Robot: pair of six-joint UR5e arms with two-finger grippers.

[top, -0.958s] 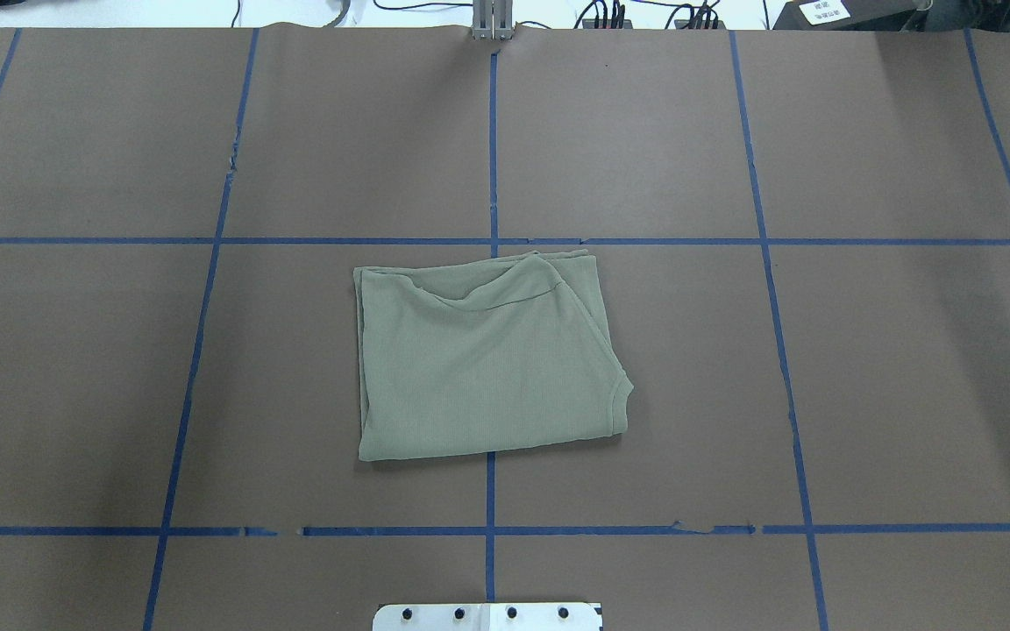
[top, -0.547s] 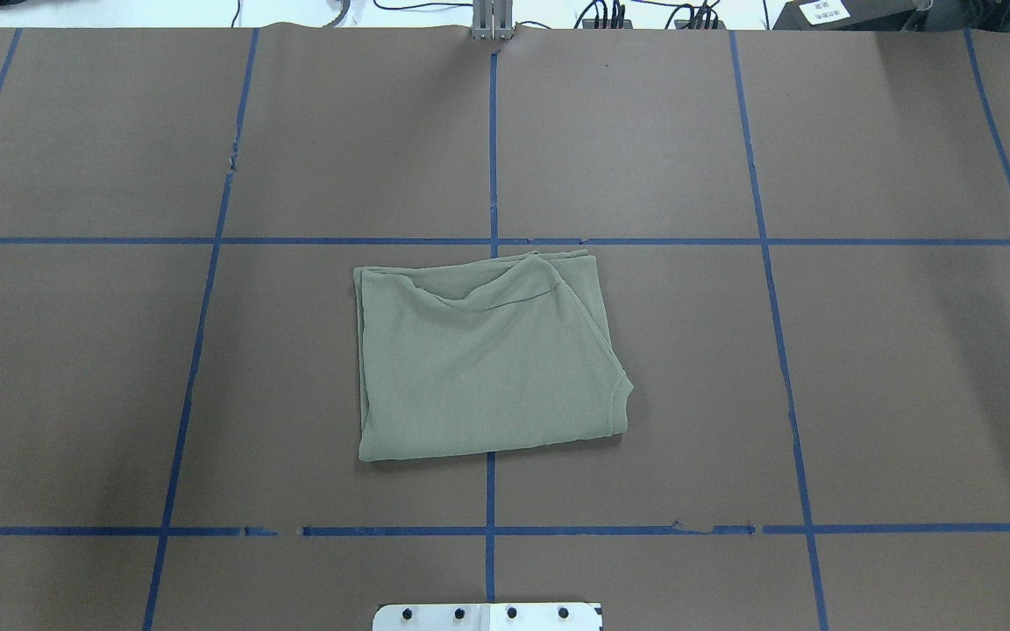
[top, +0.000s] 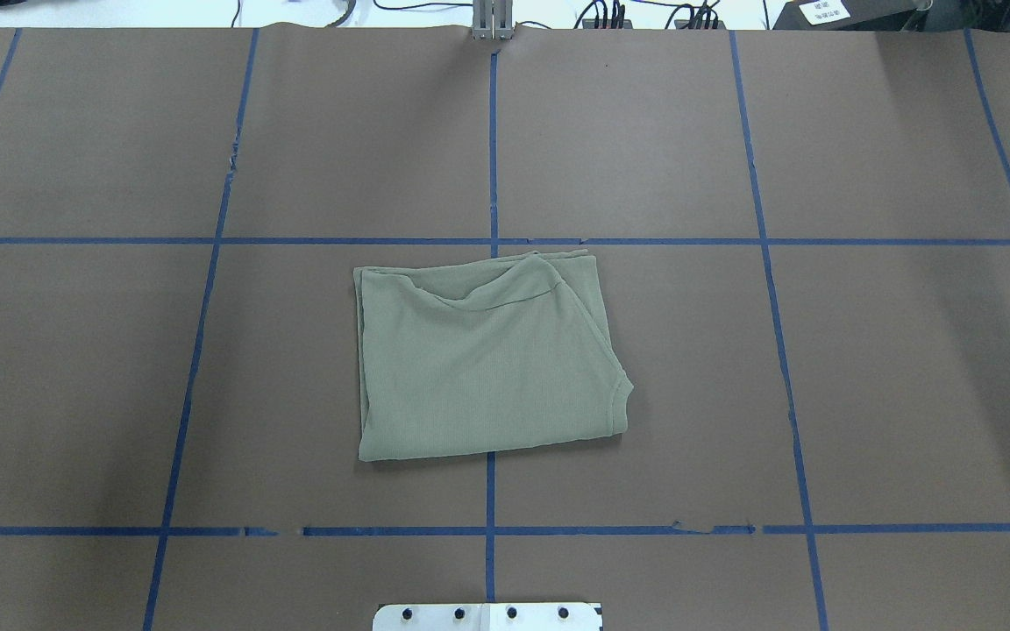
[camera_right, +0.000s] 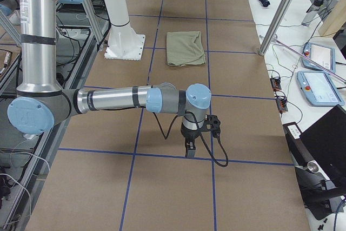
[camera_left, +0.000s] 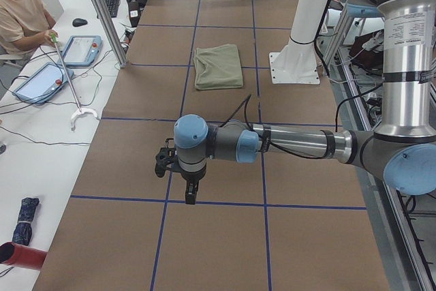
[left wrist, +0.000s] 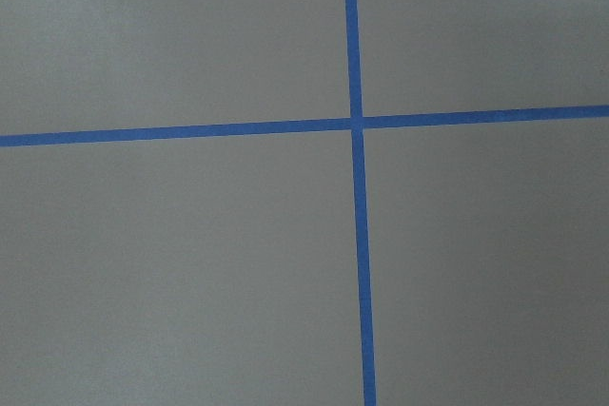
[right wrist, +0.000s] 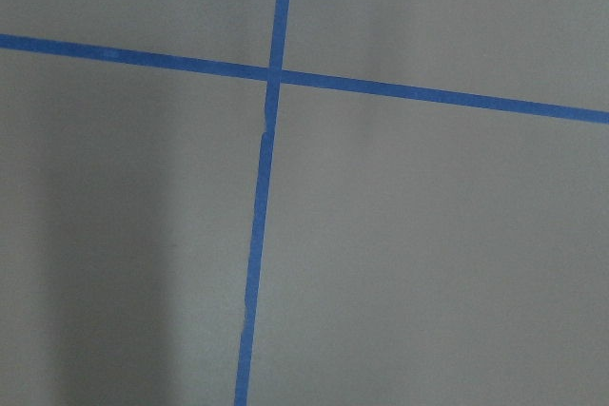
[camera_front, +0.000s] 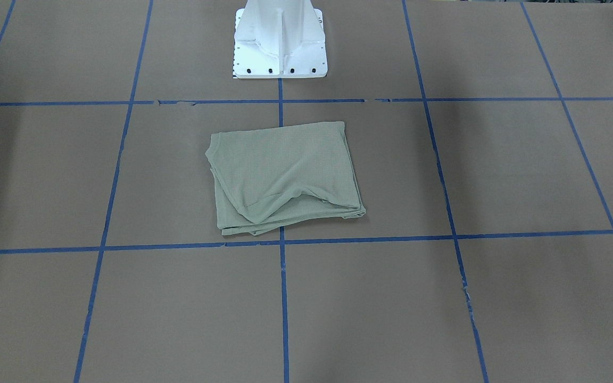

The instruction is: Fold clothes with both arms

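1. Shirt (top: 487, 359) lies folded into a compact rectangle mid-table (top: 908, 394), well apart from every edge. Far layers sit slightly uneven. Task looks done or nearly so.
2. Left gripper (camera_left: 190, 199) and right gripper (camera_right: 189, 152) hover over opposite table ends, no cloth in either. How far open they are cannot be told.
3. Open room on all sides of it.

Near and large: left arm (camera_left: 300, 144), forearm level over table (camera_left: 225, 250), reaching in from right edge. Left gripper (camera_left: 190, 200) at wrist, fingers (camera_left: 190, 193) pointing down just above blue tape line (camera_left: 116, 199); gap between them not readable. Farther along table: folded green shirt (camera_left: 218, 66), lying flat, near white pedestal (camera_left: 300, 52). Person (camera_left: 20, 11) at side desk, upper left.
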